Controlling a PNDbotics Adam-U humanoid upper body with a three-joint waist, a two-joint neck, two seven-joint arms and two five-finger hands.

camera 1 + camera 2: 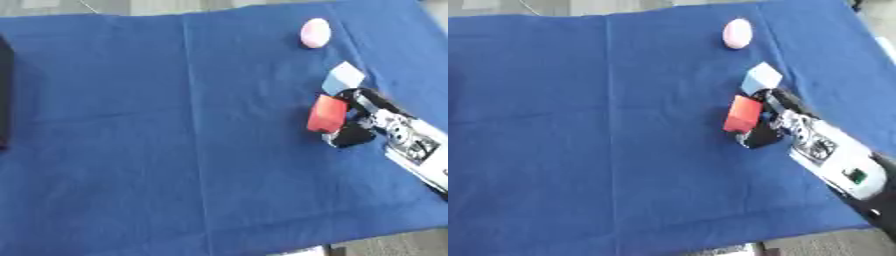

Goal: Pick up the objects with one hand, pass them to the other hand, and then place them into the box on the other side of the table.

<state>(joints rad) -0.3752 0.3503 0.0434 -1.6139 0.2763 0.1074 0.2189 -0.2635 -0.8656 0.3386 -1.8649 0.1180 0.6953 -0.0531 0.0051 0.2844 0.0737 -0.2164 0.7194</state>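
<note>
A red block (326, 114) sits in my right hand (356, 120), whose fingers curl round it at the right side of the blue cloth. Just behind the hand lies a pale blue block (343, 77) on the cloth. Farther back rests a pink egg-shaped object (315, 33). At the far left edge stands a dark box (5, 95), only partly in view. My left hand shows in no view.
The blue cloth (175, 140) covers the whole table, with a wide bare stretch between the right hand and the dark box. The table's front edge runs along the bottom, grey floor below it.
</note>
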